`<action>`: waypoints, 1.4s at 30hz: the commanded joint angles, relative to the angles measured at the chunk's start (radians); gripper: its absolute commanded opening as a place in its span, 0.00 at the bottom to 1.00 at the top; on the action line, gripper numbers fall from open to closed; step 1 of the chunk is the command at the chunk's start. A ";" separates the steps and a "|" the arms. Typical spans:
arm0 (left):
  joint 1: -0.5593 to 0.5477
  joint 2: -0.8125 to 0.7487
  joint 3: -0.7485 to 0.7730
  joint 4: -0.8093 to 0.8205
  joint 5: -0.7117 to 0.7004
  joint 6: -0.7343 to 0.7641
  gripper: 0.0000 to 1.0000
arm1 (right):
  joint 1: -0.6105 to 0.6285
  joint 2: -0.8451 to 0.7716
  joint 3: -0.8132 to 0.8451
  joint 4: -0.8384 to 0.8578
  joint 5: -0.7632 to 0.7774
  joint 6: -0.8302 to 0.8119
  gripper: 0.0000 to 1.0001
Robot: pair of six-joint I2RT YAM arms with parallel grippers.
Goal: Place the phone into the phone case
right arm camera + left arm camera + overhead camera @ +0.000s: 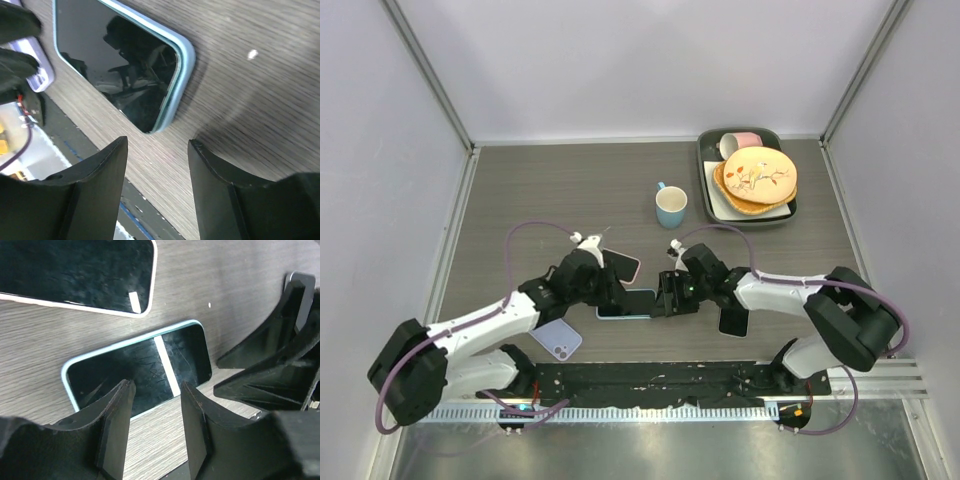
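The phone [626, 303] lies flat, dark screen up, with the light blue phone case [69, 366] showing as a rim all around it. Its near right corner [172, 85] shows in the upper left of the right wrist view. My left gripper [157, 427] hovers open above the phone's left part, nothing between its fingers. My right gripper [157, 172] is open too, just off the phone's right end, holding nothing. In the top view the left gripper [605, 290] and right gripper [666, 295] flank the phone from either end.
A second dark phone with a pale rim [75, 275] lies just behind the cased one. A lilac case [556, 340] rests near the left arm, a dark phone [733, 320] under the right arm. A blue mug [671, 206] and a tray [704, 185] of plates stand farther back.
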 commanded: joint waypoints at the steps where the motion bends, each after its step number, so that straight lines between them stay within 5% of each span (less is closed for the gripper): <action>1: -0.031 0.076 0.030 0.113 0.104 0.022 0.45 | 0.004 0.042 -0.032 0.163 -0.085 0.083 0.56; 14: -0.137 0.247 0.088 0.187 0.104 0.008 0.36 | 0.004 0.134 0.008 0.131 -0.042 0.082 0.37; 42: -0.189 0.397 0.038 0.249 0.140 -0.055 0.20 | 0.005 0.364 0.041 0.122 0.032 0.057 0.15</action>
